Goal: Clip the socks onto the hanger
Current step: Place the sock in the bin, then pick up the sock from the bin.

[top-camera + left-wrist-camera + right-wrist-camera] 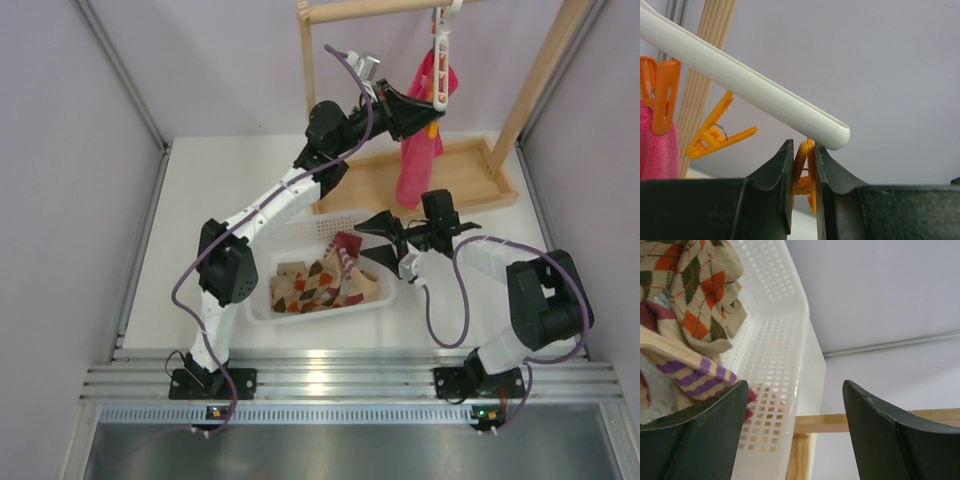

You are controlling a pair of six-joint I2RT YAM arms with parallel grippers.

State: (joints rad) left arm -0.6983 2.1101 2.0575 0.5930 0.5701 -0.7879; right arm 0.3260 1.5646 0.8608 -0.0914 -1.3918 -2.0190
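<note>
The socks [322, 282] lie in a heap in a white basket [310, 312] on the table, in front of the two arms. They are small and beige. The diamond sock [700, 290] has orange-red and dark diamonds all over it. Next to it, the striped sock [692, 374] has purple stripes and a dark red end, and it sticks up near the right end of the basket. The right gripper [795, 384] hangs over that end of the basket with its fingers spread wide and nothing between them. One finger is right beside the striped sock, but I cannot tell if it touches. The hanger [740, 80] is a thin white bar with a round tip. It hangs by its hook from the top pole of a wooden rack [545, 70] at the back, and it tilts steeply down. The left gripper [425, 108] reaches up to the low end of the hanger. Its fingers are squeezed tight on the end clip [801, 159], a small orange one just under the bar's tip. A loose clip [715, 134] dangles from the bar close by. A third clip [662, 95] pinches a pink cloth [420, 150], which hangs down over a wooden tray [470, 178].
</note>
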